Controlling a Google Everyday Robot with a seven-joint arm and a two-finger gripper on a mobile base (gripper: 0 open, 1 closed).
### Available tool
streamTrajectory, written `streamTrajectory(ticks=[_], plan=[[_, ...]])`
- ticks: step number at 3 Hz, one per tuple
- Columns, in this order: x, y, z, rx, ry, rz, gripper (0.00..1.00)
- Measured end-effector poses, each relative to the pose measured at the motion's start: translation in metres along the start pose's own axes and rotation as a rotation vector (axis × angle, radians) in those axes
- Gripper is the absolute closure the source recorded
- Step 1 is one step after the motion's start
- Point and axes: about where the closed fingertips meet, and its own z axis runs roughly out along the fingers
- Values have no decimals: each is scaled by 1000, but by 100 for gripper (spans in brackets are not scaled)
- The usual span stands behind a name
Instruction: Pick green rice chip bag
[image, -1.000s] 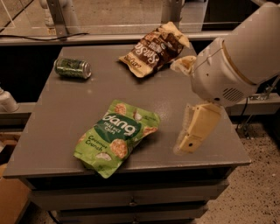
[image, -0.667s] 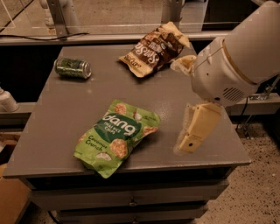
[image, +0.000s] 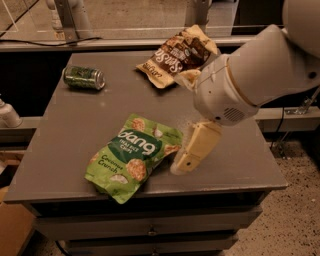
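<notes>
Far to the left of the claw, at the picture's edge and off the worktop, a small white rounded object (image: 7, 116) is seen. A small green metal drink can (image: 83, 77) is laid on its side on the grey flat worktop (image: 65, 150), well to the left of the claw and towards the far edge.

The crinkly bright green rice chip bag (image: 132, 157), marked with a white logo on a dark green patch and pictured round chips, is laid flat near the front edge of the worktop, just to the left of the claw and below it in the picture. Its right edge is just beside the tip of the lower cream finger (image: 196, 149); whether the two are touching cannot be told. The bag is not held.

A crumpled brown-and-tan snack bag (image: 177, 52) is laid near the far edge, above the claw in the picture, with its lower right corner next to the upper cream finger (image: 189, 76).

The cream two-finger claw (image: 180, 121) is held over the middle right of the worktop, and it is spread wide: one finger is pointed down and left towards the green bag, the other up towards the brown bag, with bare worktop between them. Nothing is gripped. To the right of the claw, a thick white rounded arm (image: 260, 70) is carried off to the upper right corner. Grey drawer fronts (image: 150, 231) are seen under the worktop.
</notes>
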Motion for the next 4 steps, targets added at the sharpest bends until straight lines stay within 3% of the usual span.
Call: streamTrajectory(ticks=[2, 3, 4], plan=[[-91, 18, 22, -80, -57, -73, 0], [-103, 31, 53, -126, -41, -85, 0], [-103, 31, 53, -126, -41, -85, 0]])
